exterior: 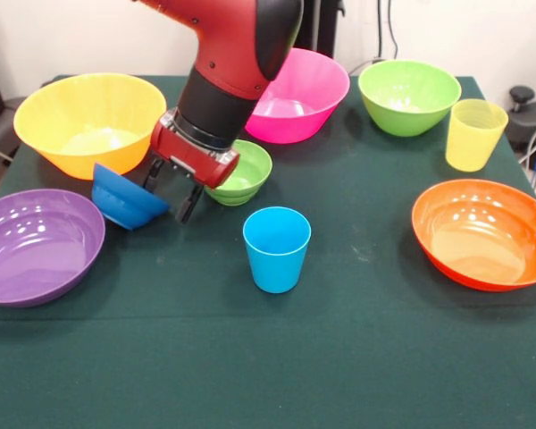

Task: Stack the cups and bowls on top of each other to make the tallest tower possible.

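Observation:
My gripper (171,190) hangs low at centre left with its two fingers apart. One finger is at the rim of the small dark blue bowl (123,201), which is tilted up on its side against that finger. The small lime green bowl (243,172) stands upright just right of the gripper. The light blue cup (277,248) stands upright in the middle, apart from the gripper. The yellow cup (473,134) stands upright at the right. Nothing is stacked. No light blue bowl is in view.
Larger bowls ring the green table: yellow-orange (89,121) at far left, pink (299,94) behind the arm, green (409,96) at far right, orange (482,234) at near right, purple (36,246) at near left.

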Controlling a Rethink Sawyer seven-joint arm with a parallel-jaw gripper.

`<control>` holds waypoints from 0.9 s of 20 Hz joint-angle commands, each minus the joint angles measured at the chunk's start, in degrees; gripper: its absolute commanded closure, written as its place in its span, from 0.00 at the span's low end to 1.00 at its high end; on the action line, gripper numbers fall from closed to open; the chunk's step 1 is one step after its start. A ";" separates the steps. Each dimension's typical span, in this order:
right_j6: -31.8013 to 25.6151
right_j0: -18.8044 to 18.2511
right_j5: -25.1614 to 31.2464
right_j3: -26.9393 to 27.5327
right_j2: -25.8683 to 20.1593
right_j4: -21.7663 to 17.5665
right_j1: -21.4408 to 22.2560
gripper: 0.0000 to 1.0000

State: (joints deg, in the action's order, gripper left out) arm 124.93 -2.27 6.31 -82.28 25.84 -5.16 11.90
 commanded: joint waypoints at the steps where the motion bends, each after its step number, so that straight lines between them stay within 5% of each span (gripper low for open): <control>1: 11.58 0.43 -4.33 0.36 -2.35 4.21 -4.15 0.00; 18: 8.73 1.52 -8.12 0.71 0.19 8.77 -7.81 0.00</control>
State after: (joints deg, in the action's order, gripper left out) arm 124.93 -2.13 -0.15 -82.25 29.52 1.08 6.31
